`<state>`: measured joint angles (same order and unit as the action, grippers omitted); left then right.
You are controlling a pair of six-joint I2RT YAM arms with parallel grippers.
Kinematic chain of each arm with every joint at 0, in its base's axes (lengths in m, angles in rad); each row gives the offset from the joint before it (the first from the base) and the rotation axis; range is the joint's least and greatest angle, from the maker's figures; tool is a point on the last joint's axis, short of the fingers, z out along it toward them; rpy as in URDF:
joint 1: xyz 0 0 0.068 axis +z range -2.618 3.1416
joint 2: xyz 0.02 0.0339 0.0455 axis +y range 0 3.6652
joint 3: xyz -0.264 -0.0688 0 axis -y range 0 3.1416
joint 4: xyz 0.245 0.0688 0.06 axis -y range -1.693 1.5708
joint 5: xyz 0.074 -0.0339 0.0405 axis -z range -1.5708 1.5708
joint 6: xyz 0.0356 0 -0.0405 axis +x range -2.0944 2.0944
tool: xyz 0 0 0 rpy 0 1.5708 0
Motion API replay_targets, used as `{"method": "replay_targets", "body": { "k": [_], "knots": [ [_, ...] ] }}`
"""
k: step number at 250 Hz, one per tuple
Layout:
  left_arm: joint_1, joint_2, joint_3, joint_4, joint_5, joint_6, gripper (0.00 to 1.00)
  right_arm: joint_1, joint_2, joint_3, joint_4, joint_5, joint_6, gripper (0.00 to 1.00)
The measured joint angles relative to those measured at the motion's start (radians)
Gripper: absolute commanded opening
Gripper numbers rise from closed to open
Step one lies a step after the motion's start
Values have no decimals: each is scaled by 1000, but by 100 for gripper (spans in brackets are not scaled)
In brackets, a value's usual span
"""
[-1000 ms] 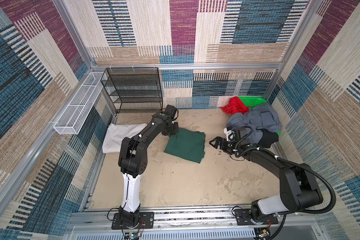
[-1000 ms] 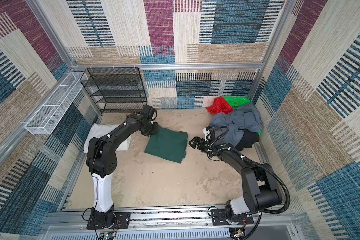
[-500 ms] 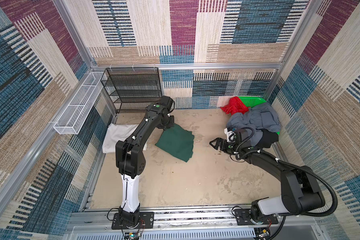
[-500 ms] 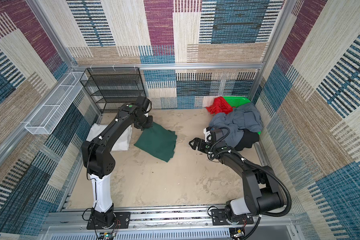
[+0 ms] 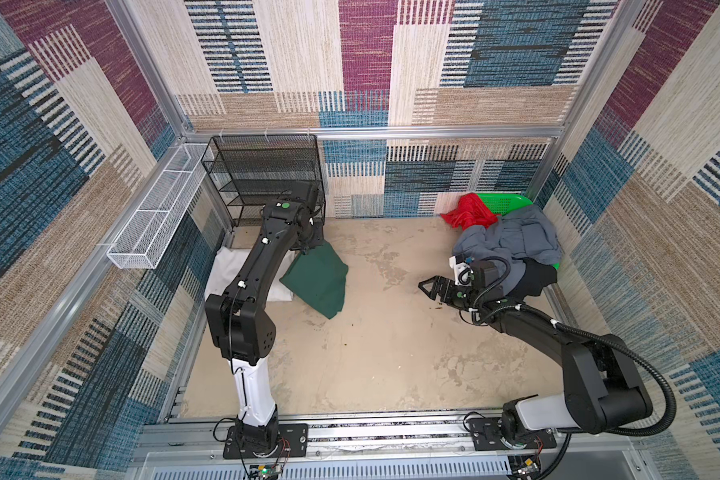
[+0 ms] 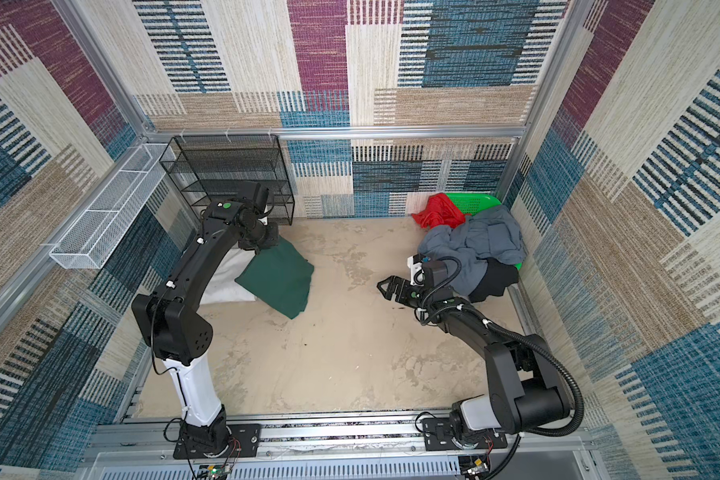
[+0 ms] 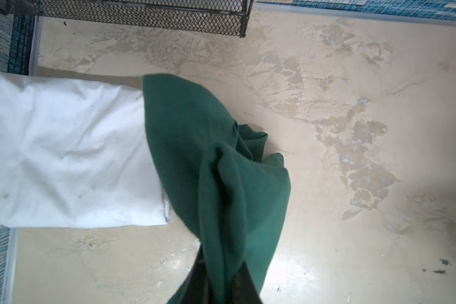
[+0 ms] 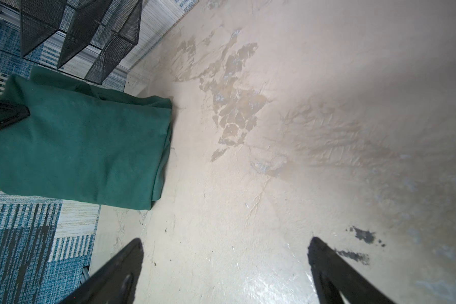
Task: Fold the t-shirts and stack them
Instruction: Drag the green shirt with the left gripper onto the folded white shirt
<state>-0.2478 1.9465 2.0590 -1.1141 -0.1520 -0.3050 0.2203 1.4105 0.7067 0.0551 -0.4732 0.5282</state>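
White shirt [image 5: 229,272] folded at 9 o'clock, left gripper [image 5: 309,247] pinching the folded green shirt [image 5: 319,282] over its edge. Right gripper [image 8: 225,240] wide, empty. Heap [image 5: 512,241] at 2 o'clock isn't folded yet.

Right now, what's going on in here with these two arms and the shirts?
The left gripper is shut on a corner of the folded dark green t-shirt, holding that end raised right beside the folded white t-shirt. The right gripper hangs open and empty over bare table. Near it, the grey-blue t-shirt, red t-shirt and black t-shirt lie crumpled in a heap on the green basket, not yet folded.
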Motion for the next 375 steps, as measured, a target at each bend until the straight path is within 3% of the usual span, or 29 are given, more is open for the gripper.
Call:
{"method": "replay_targets", "body": {
  "k": [126, 222, 375],
  "knots": [
    [144, -19, -21, -8, -1, 73, 0, -4, 38, 6, -1, 2, -11, 99],
    [212, 45, 158, -20, 27, 102, 0, -5, 47, 9, -1, -14, -14, 99],
    [370, 32, 208, -35, 142, 125, 0, -5, 73, 31, -1, -32, -14, 99]
  ]
}}
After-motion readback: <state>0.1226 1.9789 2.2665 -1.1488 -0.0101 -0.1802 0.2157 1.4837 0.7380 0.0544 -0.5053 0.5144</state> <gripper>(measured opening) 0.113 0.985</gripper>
